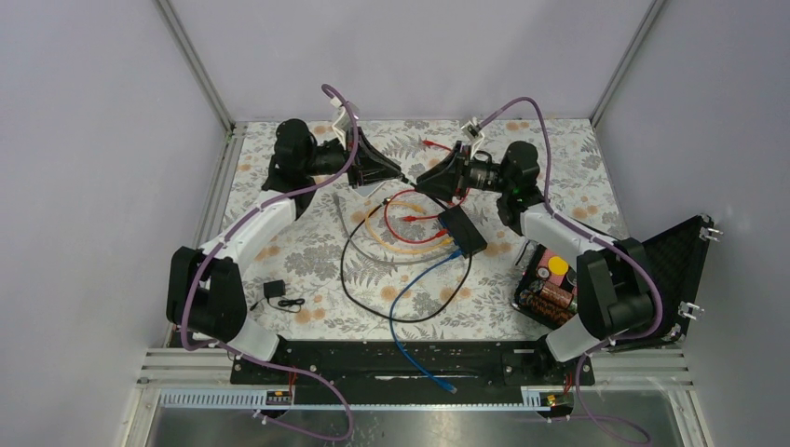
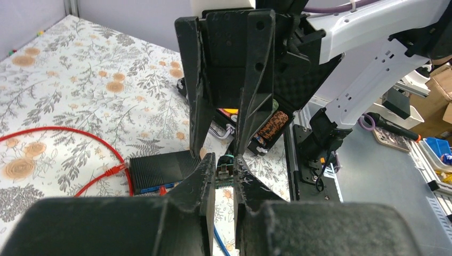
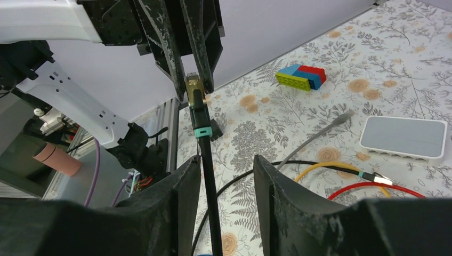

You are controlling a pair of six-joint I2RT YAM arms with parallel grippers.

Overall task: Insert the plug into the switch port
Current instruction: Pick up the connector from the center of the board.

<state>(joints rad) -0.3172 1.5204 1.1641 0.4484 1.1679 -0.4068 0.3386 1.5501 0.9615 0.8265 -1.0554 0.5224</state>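
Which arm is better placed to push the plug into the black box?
Probably the right. The left pincer pinches the plug; the right pincer straddles its cable, fingers apart. The black box lies on the table close by.

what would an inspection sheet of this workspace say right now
surface: floral mat, flat
job's things: plug held in the air; black switch on the mat
clutter: white box, toy bricks, battery case
hands: left hand shut on plug; right hand open around black cable
cables: red cable, yellow cable, blue cable, grey cable on mat
surroundings: grey walls, metal frame
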